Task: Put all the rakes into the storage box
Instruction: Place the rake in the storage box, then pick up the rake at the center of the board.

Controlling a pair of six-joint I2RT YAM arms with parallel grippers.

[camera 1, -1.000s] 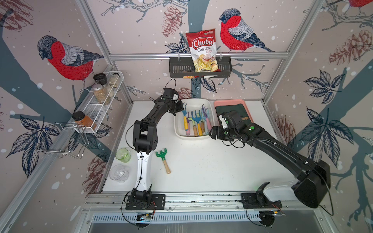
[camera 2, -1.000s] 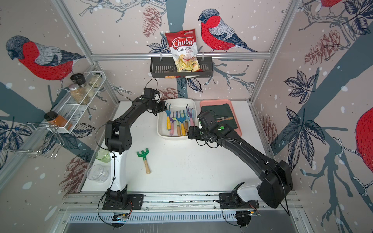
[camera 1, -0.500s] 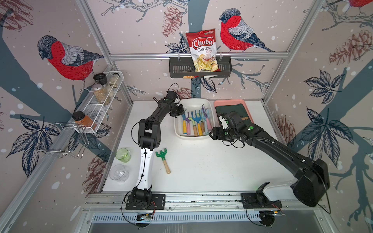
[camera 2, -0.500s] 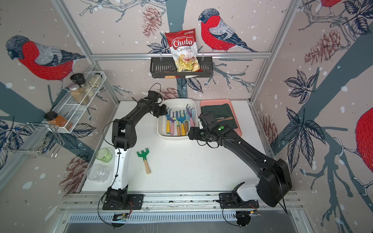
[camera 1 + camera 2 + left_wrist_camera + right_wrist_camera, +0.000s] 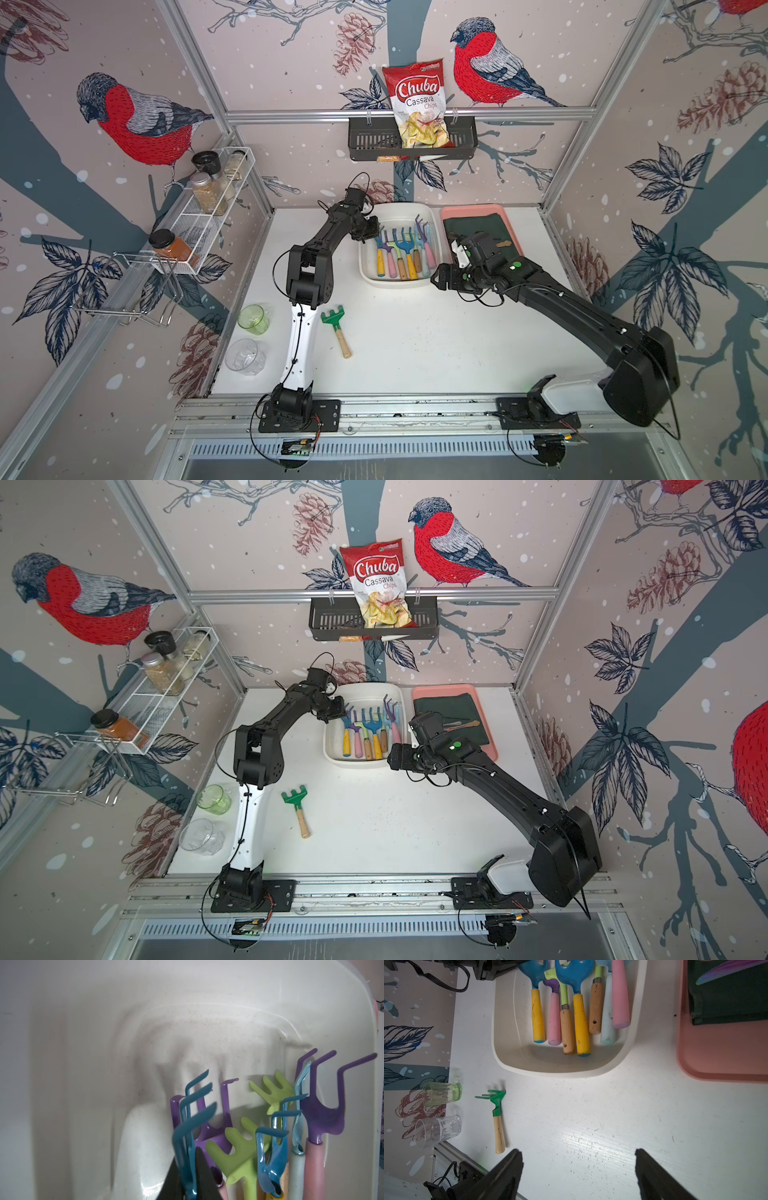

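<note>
while left jaws flank a blue rake (image 5: 185, 1147) in the storage box (image 5: 83, 1064), grip unclear, right jaws gape empty above table (image 5: 591, 1126).

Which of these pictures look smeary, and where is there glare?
Left wrist view: the teal rake nearest the lens is soft and smeared, and the white box behind it looks streaky. Right wrist view: a bright sheen lies on the table, and the right gripper shows only dark, fuzzy fingers at the edge. Both top views: sharp, evenly lit.
</note>
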